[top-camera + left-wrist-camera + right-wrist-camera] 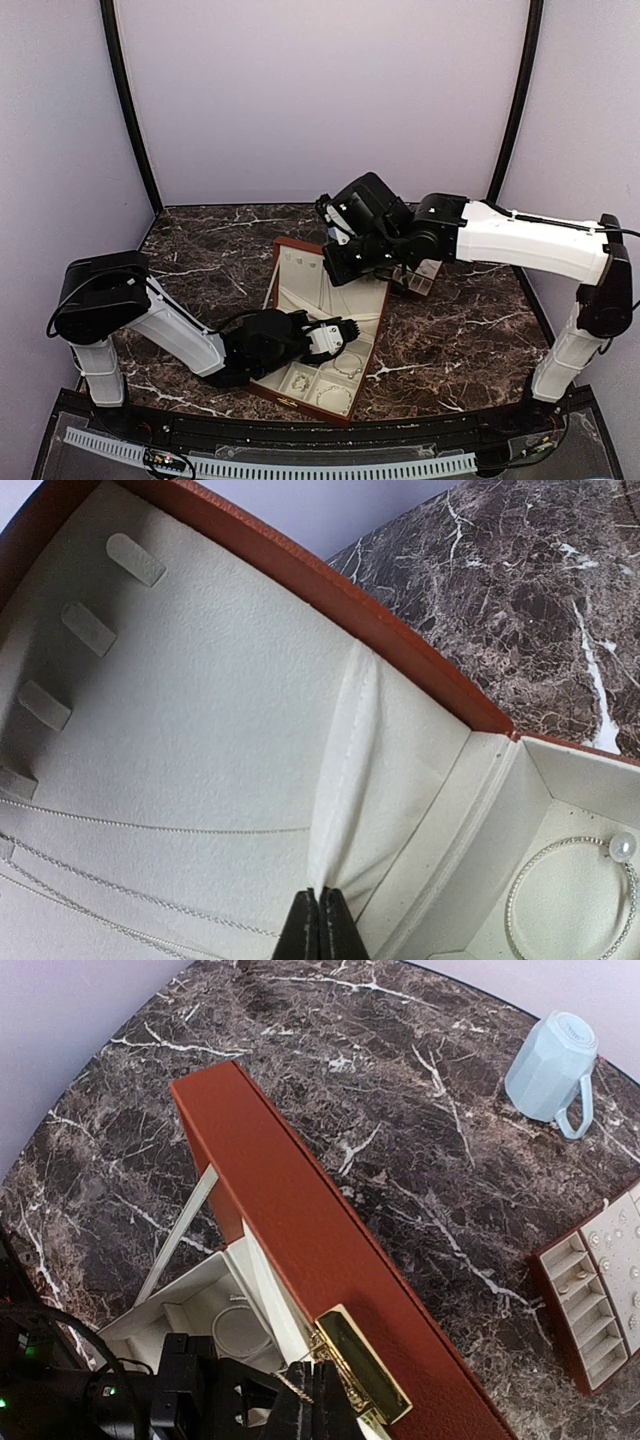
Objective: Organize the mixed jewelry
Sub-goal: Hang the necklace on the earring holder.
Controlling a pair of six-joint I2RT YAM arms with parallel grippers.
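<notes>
The reddish-brown jewelry box (272, 275) stands open at the table's middle, its cream-lined lid (300, 1220) raised. My left gripper (322, 895) is inside it, shut on a fold of the lid's cream pocket (345, 750). Thin silver chains (150, 825) run across the lining, and a pearl bracelet (570, 900) lies in a compartment. My right gripper (322, 1400) sits at the lid's top edge beside the gold clasp (362, 1360), shut on a thin chain (290, 1388). Several tiny silvery pieces of the mixed jewelry (596, 1238) lie in a slotted tray (570, 1300) to the right.
A pale blue mug (550, 1065) stands upside down on the dark marble table (450, 340), beyond the tray. More bracelets (345, 365) rest in the box's front compartments. The left arm (180, 335) stretches low across the table's left front.
</notes>
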